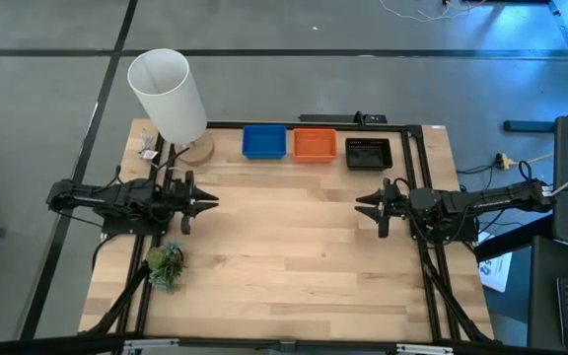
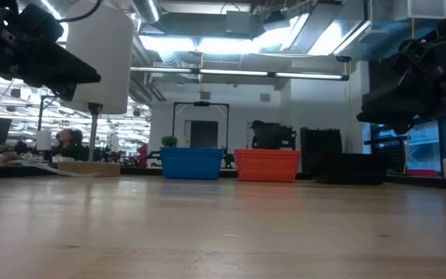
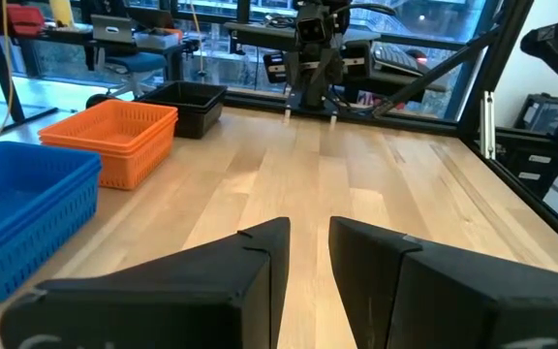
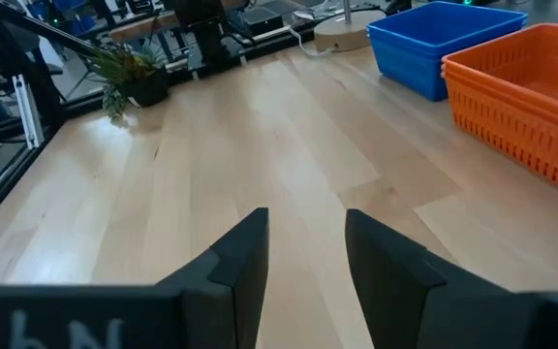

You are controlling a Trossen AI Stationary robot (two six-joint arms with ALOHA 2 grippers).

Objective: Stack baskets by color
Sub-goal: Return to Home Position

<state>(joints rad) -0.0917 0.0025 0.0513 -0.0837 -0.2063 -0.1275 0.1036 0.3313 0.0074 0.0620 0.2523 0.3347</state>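
Three stacks of baskets stand in a row on their bottoms along the table's far edge: blue (image 1: 263,141), orange (image 1: 315,144) and black (image 1: 369,153). The orange stack (image 3: 114,136) shows layered rims. My left gripper (image 1: 210,202) hovers over the table's left side, pointing level toward the right, open, with nothing between its fingers (image 3: 260,254). My right gripper (image 1: 361,204) hovers over the right side, facing it and tipped slightly down, open, and bare table shows through its gap (image 4: 306,225). Both are well nearer than the baskets.
A tall white cylinder (image 1: 169,94) stands on a round wooden base at the far left corner. A small green plant (image 1: 166,264) sits near the left front. A dark frame rail (image 1: 363,122) runs behind the baskets. Bare wood lies between the grippers (image 1: 284,227).
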